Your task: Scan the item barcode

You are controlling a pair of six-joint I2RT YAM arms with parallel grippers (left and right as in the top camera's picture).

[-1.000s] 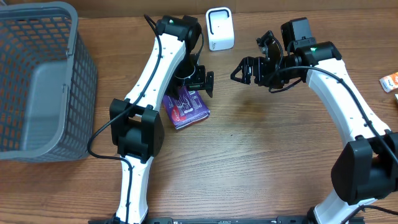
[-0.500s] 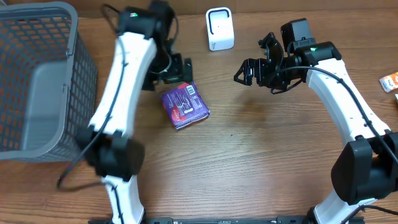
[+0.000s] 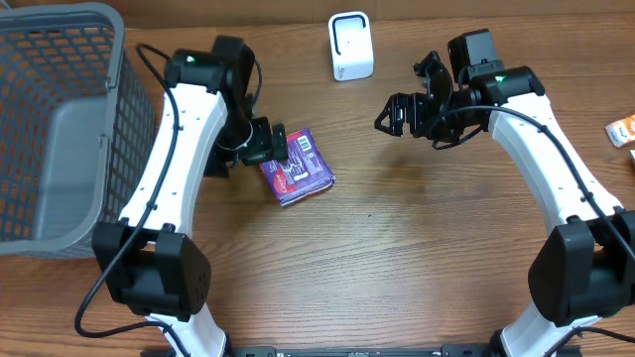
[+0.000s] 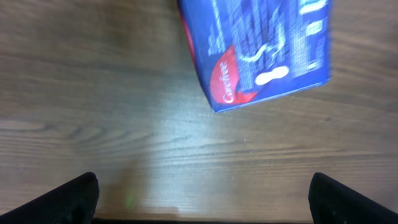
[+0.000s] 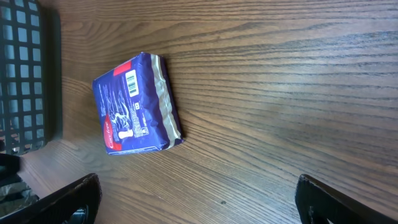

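Moved left gripper (image 3: 276, 145) back beside packet (image 3: 298, 169), both arms' jaws apart; straddle it squarely, leaving barcode (image 5: 131, 81) uncovered.

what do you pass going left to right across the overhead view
grey basket -> purple packet -> white scanner -> right gripper -> orange packet at the right edge

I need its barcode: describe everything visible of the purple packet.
The purple packet is a soft-looking, glossy wrapped pack with white print, a red patch and a white barcode on its upturned face. It lies flat and askew on the wooden table, unheld; the open left gripper sits just beside it.
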